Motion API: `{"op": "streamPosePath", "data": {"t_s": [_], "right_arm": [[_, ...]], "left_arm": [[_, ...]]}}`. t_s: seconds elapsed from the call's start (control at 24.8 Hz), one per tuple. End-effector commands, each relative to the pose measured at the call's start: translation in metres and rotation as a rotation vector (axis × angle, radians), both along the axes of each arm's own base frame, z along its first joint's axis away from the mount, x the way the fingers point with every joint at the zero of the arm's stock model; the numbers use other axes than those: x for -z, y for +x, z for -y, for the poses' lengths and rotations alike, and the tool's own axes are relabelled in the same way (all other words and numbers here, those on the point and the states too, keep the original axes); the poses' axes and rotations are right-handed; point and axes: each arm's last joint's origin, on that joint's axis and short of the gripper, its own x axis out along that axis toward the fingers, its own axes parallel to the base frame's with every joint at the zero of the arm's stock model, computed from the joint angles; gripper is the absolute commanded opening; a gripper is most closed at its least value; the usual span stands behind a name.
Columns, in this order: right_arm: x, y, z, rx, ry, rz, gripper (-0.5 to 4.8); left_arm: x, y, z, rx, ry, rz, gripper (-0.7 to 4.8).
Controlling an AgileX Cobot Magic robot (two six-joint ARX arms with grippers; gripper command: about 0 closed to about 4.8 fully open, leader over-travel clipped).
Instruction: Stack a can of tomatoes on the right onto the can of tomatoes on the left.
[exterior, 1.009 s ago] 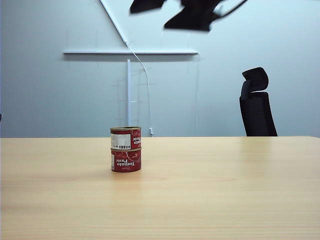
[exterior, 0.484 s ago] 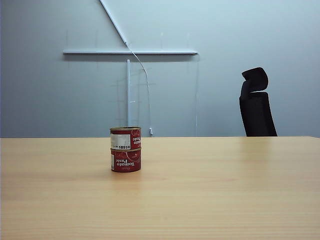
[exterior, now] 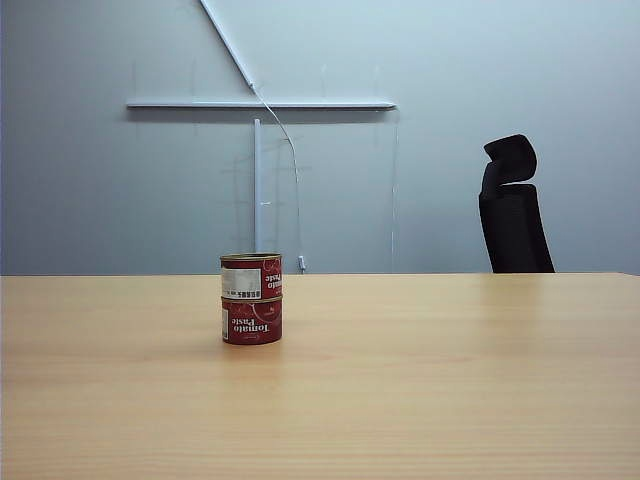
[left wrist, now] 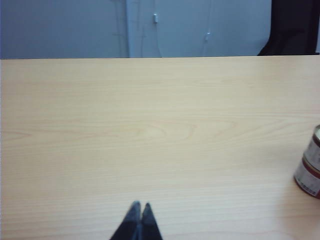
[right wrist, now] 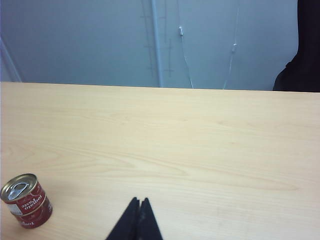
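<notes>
Two red tomato paste cans stand stacked on the wooden table (exterior: 420,380), left of centre in the exterior view: the upper can (exterior: 251,276) sits squarely on the lower can (exterior: 252,321). The right wrist view shows the same stack, upper can (right wrist: 21,194) with its pull-tab lid on the lower can (right wrist: 36,216), well off to the side of my right gripper (right wrist: 139,200), which is shut and holds nothing. My left gripper (left wrist: 141,204) is shut too, over bare table, with the stack (left wrist: 311,167) at the view's edge. Neither arm appears in the exterior view.
A black office chair (exterior: 512,207) stands behind the table's far edge at the right. A grey wall with a white rail (exterior: 260,104) and a hanging cable (exterior: 292,170) lies beyond the table.
The dark arm that hung at the top of the exterior view a second ago has left the picture. The stacked cans have not moved.
</notes>
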Motion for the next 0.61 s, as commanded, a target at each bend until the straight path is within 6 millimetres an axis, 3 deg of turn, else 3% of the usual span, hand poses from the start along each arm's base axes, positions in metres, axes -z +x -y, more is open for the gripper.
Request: {"op": "streamPosePath", "data": {"t_s": [0.04, 0.61], "right_arm": [[0.0005, -0.0045, 0.0033, 0.004, 0.029, 0.036, -0.09], [0.0027, -0.0128, 0.0091, -0.004, 0.033, 0.041, -0.09]], "left_arm": [[-0.0018, -0.0002, 0.0000, 0.003, -0.001, 0.009, -0.04], [-0.0018, -0.0002, 0.0001, 0.003, -0.001, 0.009, -0.04]]}}
